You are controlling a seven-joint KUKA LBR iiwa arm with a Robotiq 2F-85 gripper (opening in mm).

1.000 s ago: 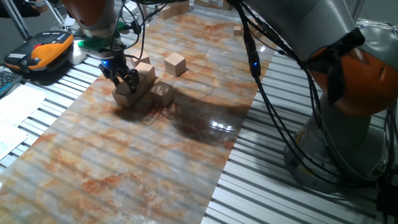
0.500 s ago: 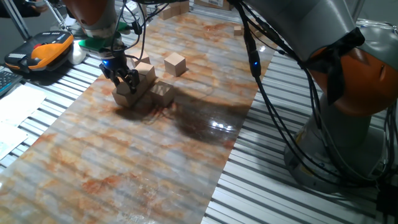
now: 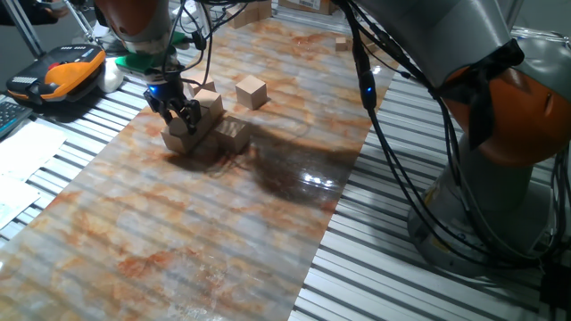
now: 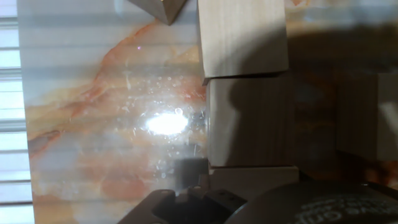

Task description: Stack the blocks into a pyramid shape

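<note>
The big robot arm has smooth grey-silver rounded shells with an orange band at the joint. Black cables loop along it. Its wrist carries a green ring, a small blue light, and black fingers.

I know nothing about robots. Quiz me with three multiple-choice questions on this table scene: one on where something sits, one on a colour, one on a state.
1. Where is the lone block relative to the cluster of blocks?
A. behind it, apart
B. stacked on it
C. off the mat

2. What colour are the blocks?
A. blue
B. light tan
C. black

3. Where is the gripper?
A. high above the table
B. down at the cluster
C. at the lone block

Answers: 1 A, a bare strip of marbled mat separates them; 2 B, plain pale wood; 3 B, its fingers are among the clustered blocks.
</note>
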